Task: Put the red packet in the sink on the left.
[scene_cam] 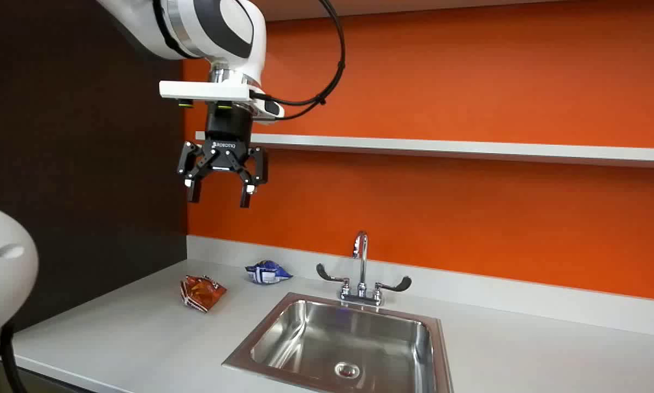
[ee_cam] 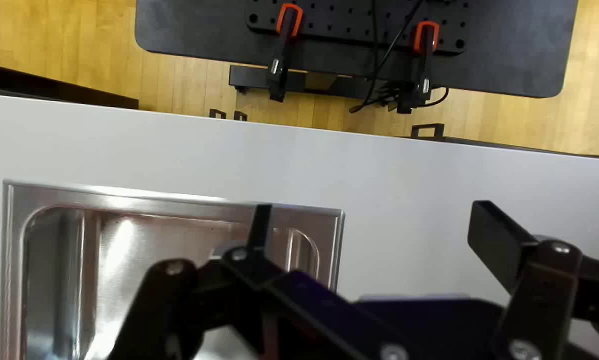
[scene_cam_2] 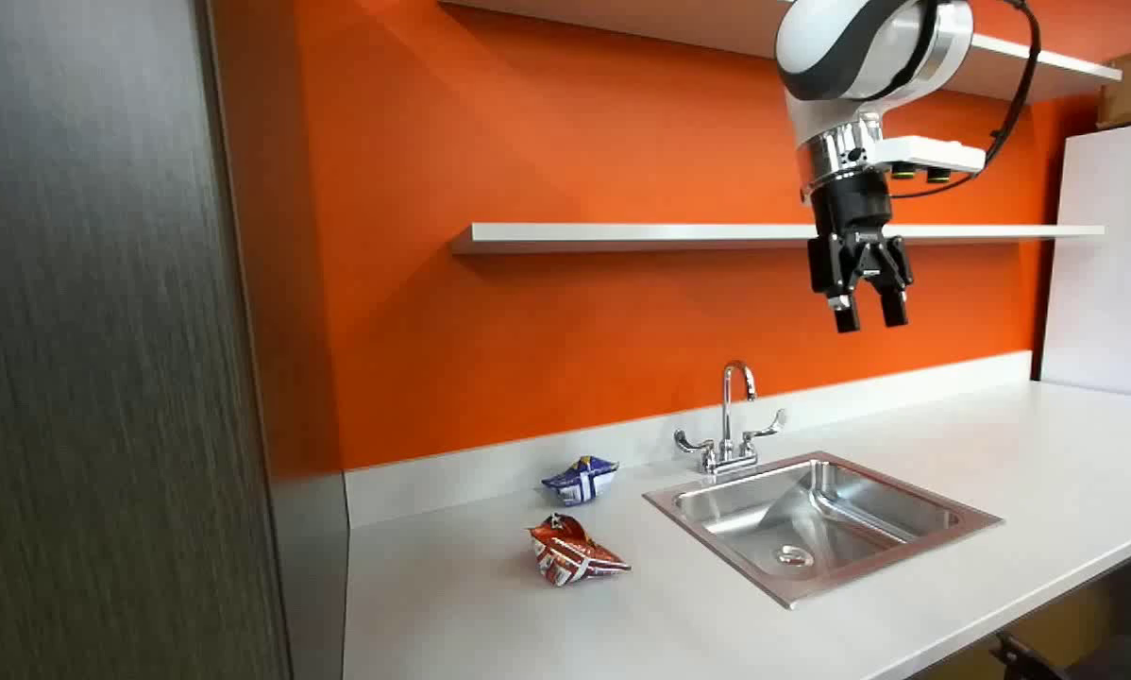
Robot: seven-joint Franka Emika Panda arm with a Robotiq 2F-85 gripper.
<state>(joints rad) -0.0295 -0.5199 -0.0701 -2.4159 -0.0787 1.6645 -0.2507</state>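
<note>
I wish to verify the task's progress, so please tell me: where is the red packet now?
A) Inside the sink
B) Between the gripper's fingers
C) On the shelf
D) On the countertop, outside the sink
D, because in both exterior views the red packet lies on the countertop outside the sink, apart from the open gripper.
</note>
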